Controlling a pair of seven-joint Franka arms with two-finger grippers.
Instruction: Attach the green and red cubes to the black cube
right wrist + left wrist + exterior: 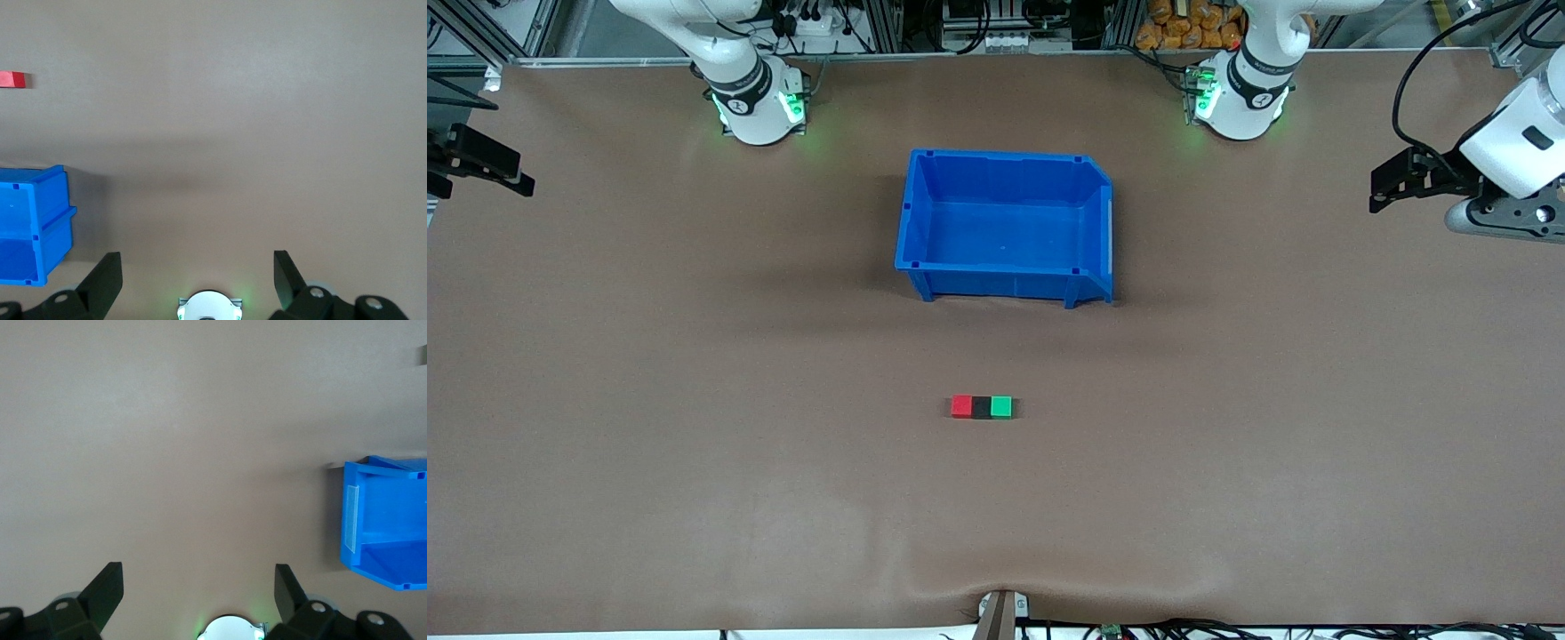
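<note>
The red cube (961,406), the black cube (982,407) and the green cube (1001,406) lie touching in one row on the brown table, the black one in the middle, nearer to the front camera than the blue bin. The red cube also shows at the edge of the right wrist view (12,79). My left gripper (1376,189) hangs open and empty over the left arm's end of the table; the left wrist view (198,568) shows bare table between its fingers. My right gripper (523,176) hangs open and empty over the right arm's end (197,255).
A blue bin (996,284) stands empty at mid-table between the two arm bases and the cubes; it shows in the left wrist view (383,463) and the right wrist view (53,227). A clamp (1003,612) sits at the table's near edge.
</note>
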